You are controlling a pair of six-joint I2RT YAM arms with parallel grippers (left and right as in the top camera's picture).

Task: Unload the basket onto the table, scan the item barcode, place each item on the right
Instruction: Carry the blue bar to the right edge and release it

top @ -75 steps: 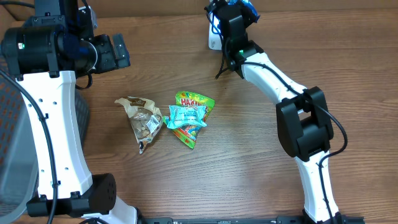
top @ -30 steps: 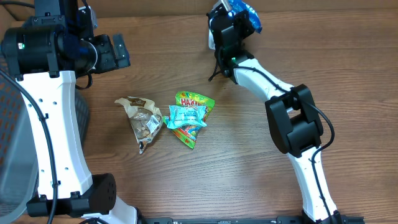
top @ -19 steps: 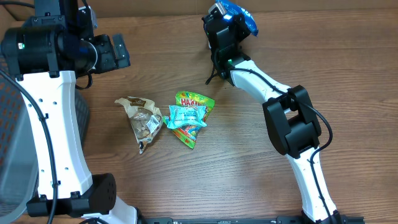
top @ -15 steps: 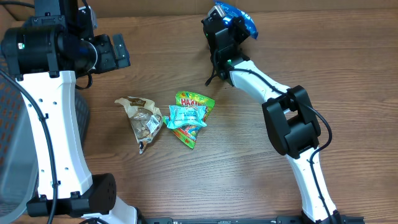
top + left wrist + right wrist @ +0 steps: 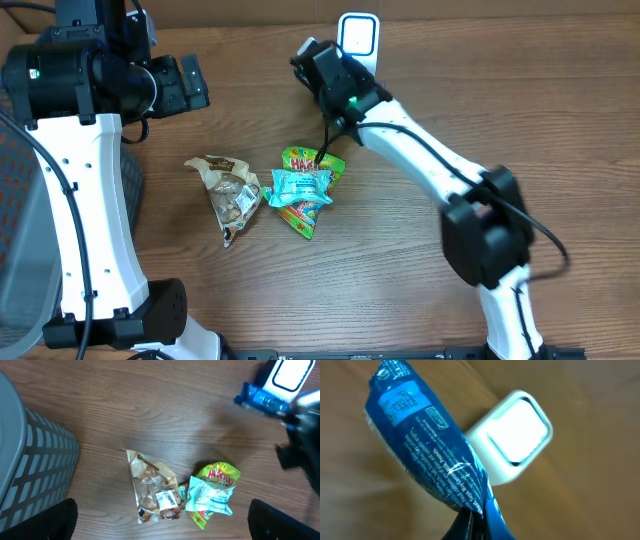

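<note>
Right gripper (image 5: 470,527): clamped on blue snack packet (image 5: 427,445), hidden overhead, near white scanner (image 5: 517,435). Left gripper (image 5: 161,520): spread wide, empty.

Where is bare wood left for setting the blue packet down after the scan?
Widest free patch: table right of the scanner and right arm. Also free: the near strip below the tan bag and green packet. Crowded: those bags at centre, and around the scanner.
</note>
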